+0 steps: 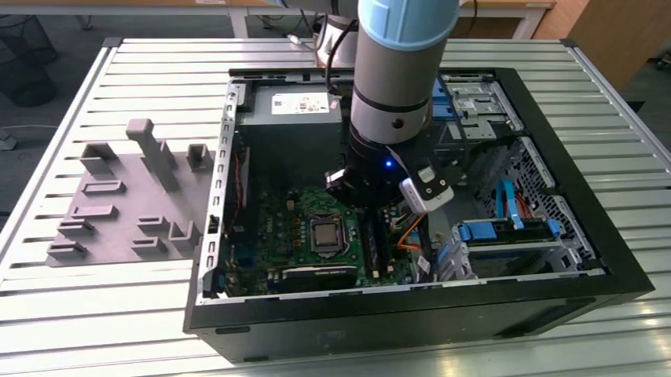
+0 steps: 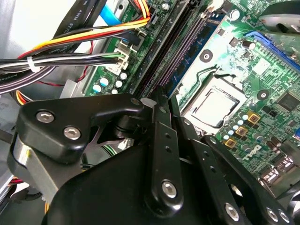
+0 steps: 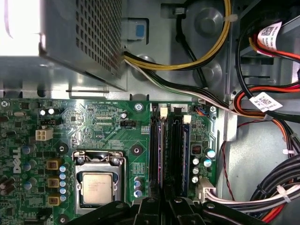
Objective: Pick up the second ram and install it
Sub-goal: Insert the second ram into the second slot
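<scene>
Ram point(image 3: 161, 154) appears as a thin edge-on strip standing upright in a memory slot, so its contacts meet the slot squarely. In the exterior view, this slot lies at 3 o'clock from the processor point(image 1: 327, 233) on the motherboard point(image 1: 298, 208). The end effector point(image 3: 163, 206) sits directly over the strip's end, aligned with the slot, probably for a straight downward press. Whether it is gripping the ram cannot be determined. The case point(image 1: 587, 236) lies flat on the tabletop point(image 1: 157, 71), giving access from above.

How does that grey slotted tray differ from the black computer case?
The tray is pale grey and low, with stubby blocks; the case is black, tall-walled and open-topped. The arm reaches into the case, not the tray. Both sit on the slatted table.
</scene>
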`<state>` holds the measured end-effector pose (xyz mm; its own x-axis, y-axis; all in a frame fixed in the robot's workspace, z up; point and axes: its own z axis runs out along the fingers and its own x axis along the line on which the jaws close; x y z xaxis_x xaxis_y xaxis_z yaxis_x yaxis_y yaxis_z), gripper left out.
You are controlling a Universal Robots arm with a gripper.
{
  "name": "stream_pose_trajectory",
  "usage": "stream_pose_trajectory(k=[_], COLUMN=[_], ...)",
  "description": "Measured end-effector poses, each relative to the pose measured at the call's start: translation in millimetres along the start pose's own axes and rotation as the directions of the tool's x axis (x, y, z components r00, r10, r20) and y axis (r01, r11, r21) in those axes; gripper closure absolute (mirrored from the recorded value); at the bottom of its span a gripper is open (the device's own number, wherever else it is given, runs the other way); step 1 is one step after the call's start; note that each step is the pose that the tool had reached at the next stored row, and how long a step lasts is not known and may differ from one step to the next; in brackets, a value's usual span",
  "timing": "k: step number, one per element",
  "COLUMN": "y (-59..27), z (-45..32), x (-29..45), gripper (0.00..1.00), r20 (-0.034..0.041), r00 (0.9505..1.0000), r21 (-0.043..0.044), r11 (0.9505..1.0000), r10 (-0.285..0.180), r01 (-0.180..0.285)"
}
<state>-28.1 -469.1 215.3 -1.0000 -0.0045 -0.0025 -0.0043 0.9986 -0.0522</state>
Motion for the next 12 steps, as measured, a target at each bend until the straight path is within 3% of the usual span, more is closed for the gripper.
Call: stream_pose_trajectory(k=[12], y=[0.1], z=[1.0], x=[-1.9], gripper=[0.86], r20=[-0.0056], r00=[1.0000], r21=[-0.0001], r11=[1.0000], r10=[0.000], r01=[0.000])
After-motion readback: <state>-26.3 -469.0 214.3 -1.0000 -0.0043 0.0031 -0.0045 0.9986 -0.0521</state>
